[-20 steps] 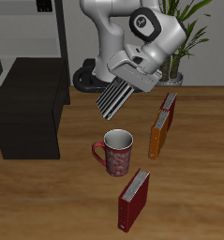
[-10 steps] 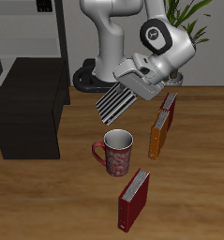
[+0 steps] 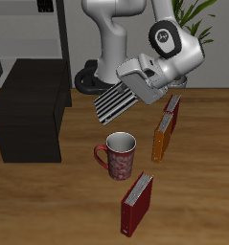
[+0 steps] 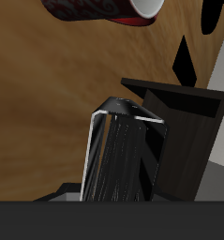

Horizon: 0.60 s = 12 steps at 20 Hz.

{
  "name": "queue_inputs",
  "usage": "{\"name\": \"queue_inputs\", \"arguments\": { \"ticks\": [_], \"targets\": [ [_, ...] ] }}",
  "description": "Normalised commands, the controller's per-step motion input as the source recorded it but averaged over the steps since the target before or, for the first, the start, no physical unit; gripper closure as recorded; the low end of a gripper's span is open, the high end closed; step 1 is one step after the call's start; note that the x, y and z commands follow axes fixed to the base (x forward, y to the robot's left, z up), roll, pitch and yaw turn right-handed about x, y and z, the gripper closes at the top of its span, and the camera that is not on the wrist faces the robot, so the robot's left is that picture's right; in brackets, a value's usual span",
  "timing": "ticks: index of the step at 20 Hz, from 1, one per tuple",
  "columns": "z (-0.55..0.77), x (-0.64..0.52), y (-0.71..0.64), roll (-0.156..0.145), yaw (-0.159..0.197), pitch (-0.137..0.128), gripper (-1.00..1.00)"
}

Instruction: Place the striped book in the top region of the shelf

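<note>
Carry step in hand, by the look of it. Black-and-white striped book (image 3: 114, 101) held aloft, tilted, clamped in two-finger gripper (image 3: 137, 86), jaws closed on book's edge. Hung above red patterned mug (image 3: 117, 155), well apart from large near-black boxy shelf (image 3: 30, 122). Not yet over shelf. Next move likely called for travel across to shelf, then lowering onto top surface before release.

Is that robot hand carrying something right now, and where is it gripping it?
Yes. The gripper holds the striped book by one end, up in the air above the mug; the rest of the book sticks out toward the black shelf.
</note>
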Motion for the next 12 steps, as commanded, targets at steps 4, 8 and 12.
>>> {"name": "queue_inputs", "arguments": {
  "ticks": [4, 8, 12],
  "targets": [
    [0.09, 0.09, -0.32, -0.101, -0.048, 0.033, 1.0],
    [0.08, 0.06, -0.17, -0.046, -0.025, -0.034, 1.0],
    [0.12, 0.03, -0.26, -0.085, -0.046, 0.013, 1.0]
  ]
}}
